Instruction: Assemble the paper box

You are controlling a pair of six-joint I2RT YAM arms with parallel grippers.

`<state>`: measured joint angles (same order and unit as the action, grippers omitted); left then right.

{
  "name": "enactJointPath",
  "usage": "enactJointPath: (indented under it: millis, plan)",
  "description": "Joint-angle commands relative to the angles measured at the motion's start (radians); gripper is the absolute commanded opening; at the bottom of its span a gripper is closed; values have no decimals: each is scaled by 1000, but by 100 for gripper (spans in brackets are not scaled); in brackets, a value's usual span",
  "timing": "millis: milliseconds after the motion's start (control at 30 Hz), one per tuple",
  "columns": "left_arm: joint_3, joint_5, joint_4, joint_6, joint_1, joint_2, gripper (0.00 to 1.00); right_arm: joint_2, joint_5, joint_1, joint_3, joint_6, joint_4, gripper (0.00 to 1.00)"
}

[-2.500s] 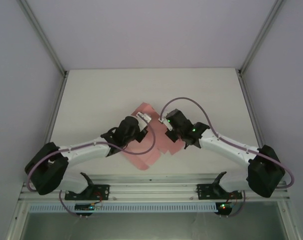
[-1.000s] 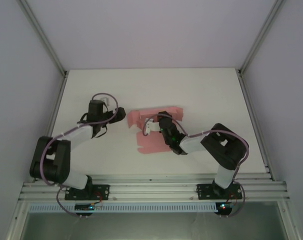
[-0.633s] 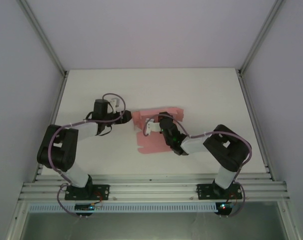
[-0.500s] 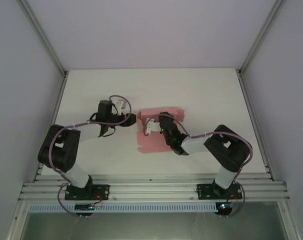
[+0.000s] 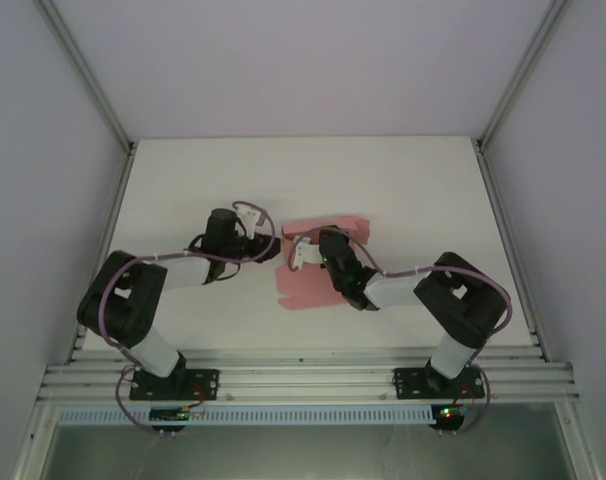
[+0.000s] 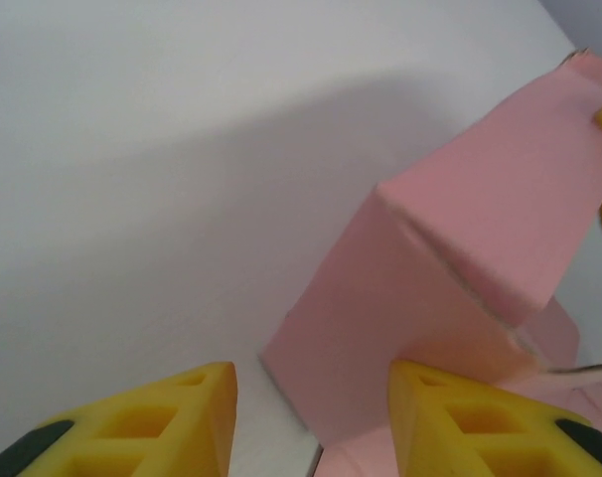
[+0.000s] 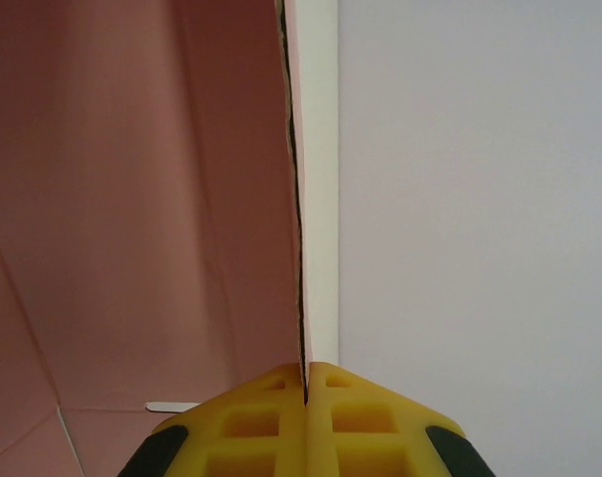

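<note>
Top external cam: the paper box [image 5: 313,285] sits mid-frame on the matte white table [image 5: 183,180]. It's thin pink card, partly folded up, with a flat flap spread toward the lower left. On the left wrist cam my left gripper [image 6: 314,422] has its chunky yellow honeycomb fingers [image 6: 172,422] standing apart. A raised, sharply creased corner of the box sits at the gap between them, with a ragged die-cut edge showing on the right. On the right wrist cam the right gripper [image 7: 306,383] is pinched tight on one thin upright wall of the card, seen edge-on.
</note>
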<state>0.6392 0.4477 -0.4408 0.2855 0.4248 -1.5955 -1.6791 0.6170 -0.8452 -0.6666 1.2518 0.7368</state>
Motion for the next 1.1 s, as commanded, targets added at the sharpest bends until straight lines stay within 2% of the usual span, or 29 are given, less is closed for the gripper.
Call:
enactJointPath:
  millis: [0, 133, 267, 567, 767, 933, 1000, 1067]
  plan:
    - [-46, -49, 38, -8, 12, 81, 43, 23, -9, -5, 11, -34, -28, 0]
    - [-96, -85, 81, -36, 12, 169, 43, 26, -10, -5, 12, -37, -36, 0]
    - [-105, -82, 86, -69, 12, 191, 43, 21, -8, -8, 10, -39, -35, 0]
    - [-24, 36, 70, -109, 26, 65, 45, 22, -2, -12, 5, -63, -64, 0]
    - [11, 15, 24, -122, 78, 12, 46, 25, -1, -21, 0, -87, -101, 0]
    - [27, -113, -10, -120, 124, -18, 48, 28, 4, -31, -4, -107, -118, 0]
    - [24, -207, -23, -109, 140, -21, 52, 37, 6, -35, -5, -129, -135, 0]
    - [23, -295, -33, -107, 154, -21, 51, 43, 4, -37, -3, -147, -155, 0]
